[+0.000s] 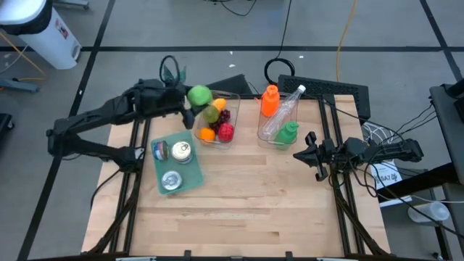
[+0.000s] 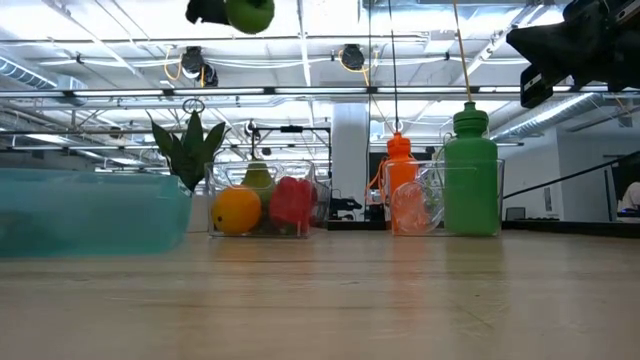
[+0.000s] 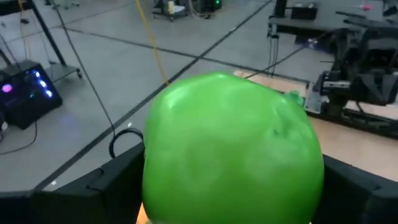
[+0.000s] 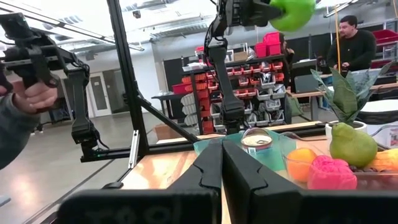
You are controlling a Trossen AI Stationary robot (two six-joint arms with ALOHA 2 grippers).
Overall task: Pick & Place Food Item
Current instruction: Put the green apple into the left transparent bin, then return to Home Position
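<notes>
A green apple (image 1: 199, 95) hangs high over the far left corner of a clear bin (image 1: 233, 96), with my left gripper (image 1: 190, 99) shut on it. The apple fills the left wrist view (image 3: 230, 149) and shows at the top of the low view (image 2: 249, 13). In the bin lie an orange (image 1: 207, 133), a red fruit (image 1: 226, 132) and a green pear (image 1: 210, 114). My right gripper (image 1: 299, 154) waits shut at the table's right side, with nothing between its fingers (image 4: 222, 162). My left gripper pinches the apple between its two fingers (image 3: 106, 183), which lie on two opposite sides of the fruit (image 3: 152, 180). The fingers come nearly level from the table's left. The apple is lifted clear, well above the bin and the table.
A teal tray (image 1: 197, 176) with cans lies left of centre. A second clear bin (image 1: 262, 136) holds an orange bottle (image 1: 270, 100), a clear one and a green one (image 1: 288, 132). A small plant (image 1: 170, 70) stands at the far left. People show beyond the table (image 4: 354, 43).
</notes>
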